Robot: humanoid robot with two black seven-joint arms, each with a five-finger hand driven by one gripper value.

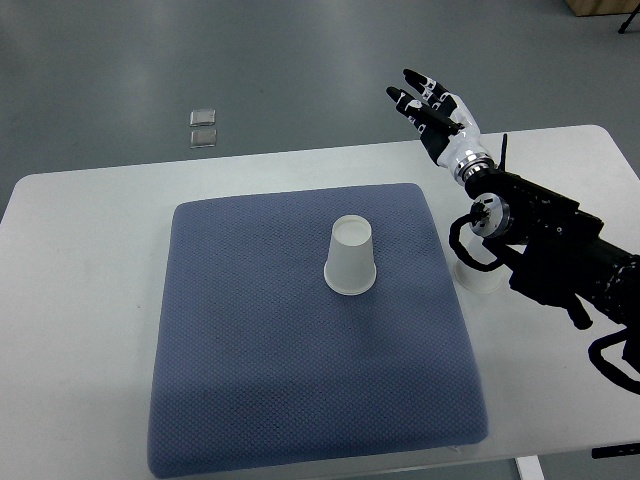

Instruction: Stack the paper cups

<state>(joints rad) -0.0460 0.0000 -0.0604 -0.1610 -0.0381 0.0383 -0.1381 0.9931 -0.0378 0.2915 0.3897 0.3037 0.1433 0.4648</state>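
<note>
On the white worktop (90,300) lies a large blue-grey padded mat (250,370), covering most of the middle. Right arm (560,240) enters from the right edge, dark and bulky, reaching left and away, over the far edge. Left arm not in view.

Right robot hand (432,108) hangs past the far edge of the worktop, fingers spread and extended, holding nothing.

Paper cup (351,257), white, stands upside down near the mat's centre, slightly to the far side, well apart from the hand. A second pale cup-like object (480,276) sits on the worktop just right of the mat, mostly hidden under the forearm; cannot confirm its orientation.

Two small clear squares (204,126) lie on the floor beyond the worktop, far left.

Handling judgement: cup is very light, thin-walled, easily crushed or tipped. The soft mat gives little firm footing. Best hold: light opposing fingers around the side wall, mid-height or nearer the closed, stiffer end; minimal squeeze.
</note>
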